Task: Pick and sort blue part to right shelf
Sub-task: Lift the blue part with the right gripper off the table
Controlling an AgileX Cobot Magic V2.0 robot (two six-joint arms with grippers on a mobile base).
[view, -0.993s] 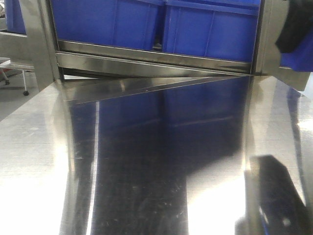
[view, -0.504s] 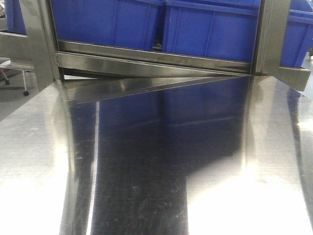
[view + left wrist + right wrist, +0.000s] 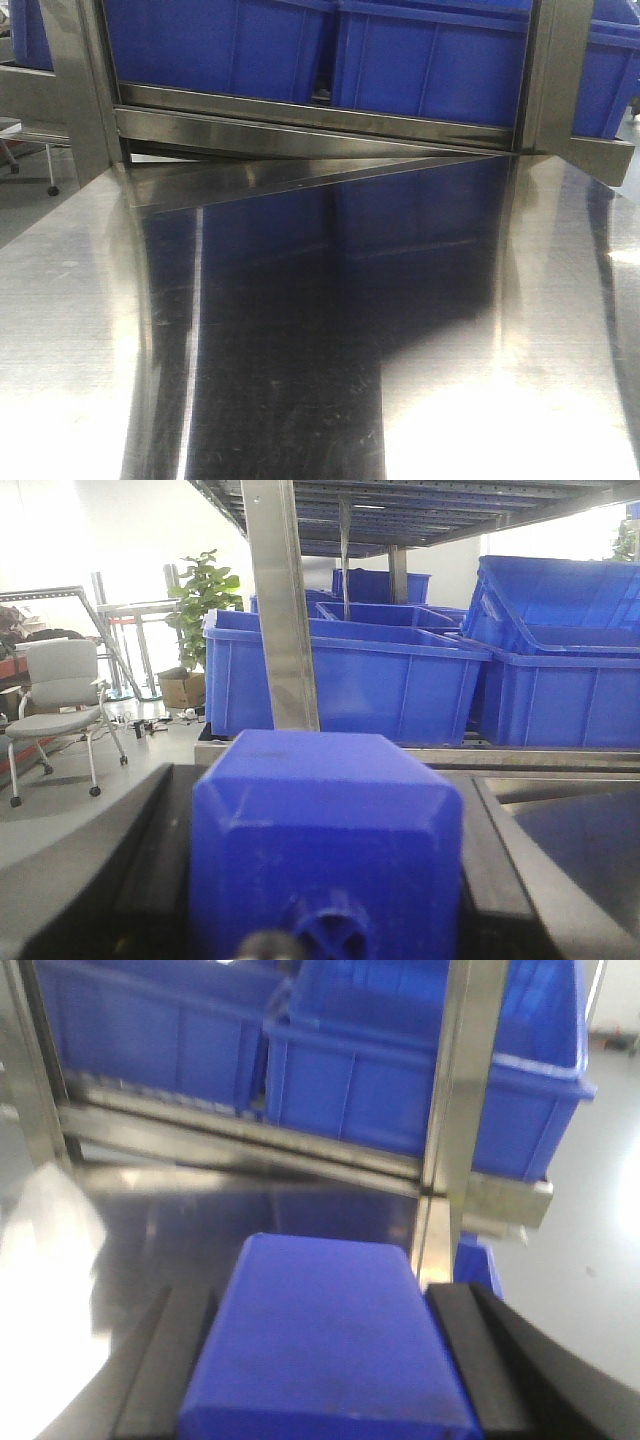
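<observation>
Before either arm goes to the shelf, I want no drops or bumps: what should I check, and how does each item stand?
1. Left gripper holds the left blue part: ok, it sits between both fingers.
2. Right gripper holds the right blue part: ok, likewise.
3. Left path ahead: not ok, a steel post stands straight in front.
4. Right path ahead: cannot tell, a shelf upright stands just right of centre.
5. Room in the blue bins: cannot tell, insides mostly hidden.
</observation>
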